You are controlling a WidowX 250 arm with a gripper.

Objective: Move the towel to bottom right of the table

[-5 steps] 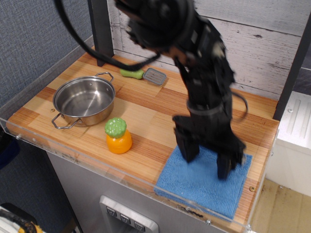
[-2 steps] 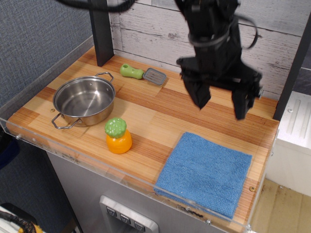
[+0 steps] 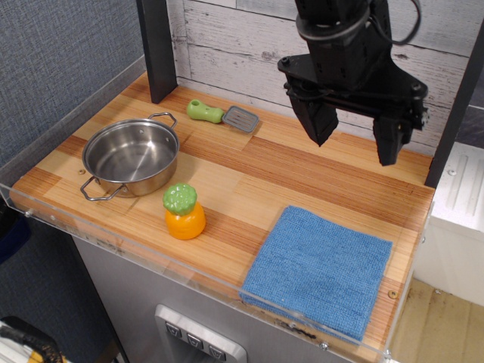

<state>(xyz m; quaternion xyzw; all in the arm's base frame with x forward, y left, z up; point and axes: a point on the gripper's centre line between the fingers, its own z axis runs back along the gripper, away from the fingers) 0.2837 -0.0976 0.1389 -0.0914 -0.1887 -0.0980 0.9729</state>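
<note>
The towel (image 3: 318,272) is seen lying flat at the near right corner of the tabletop (image 3: 227,181) (against the clear rim). Farther back and well above it, the end effector (image 3: 354,136) is held with its 2 fingers spread wide, nothing gripped.

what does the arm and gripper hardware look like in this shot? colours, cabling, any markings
All matte black: a blocky black two-finger gripper with thick, tapered fingers below a bulkier black wrist housing. A paler grey band rings the wrist, and a thin black cable loops out at its right side. No logos or markings are legible.
</note>
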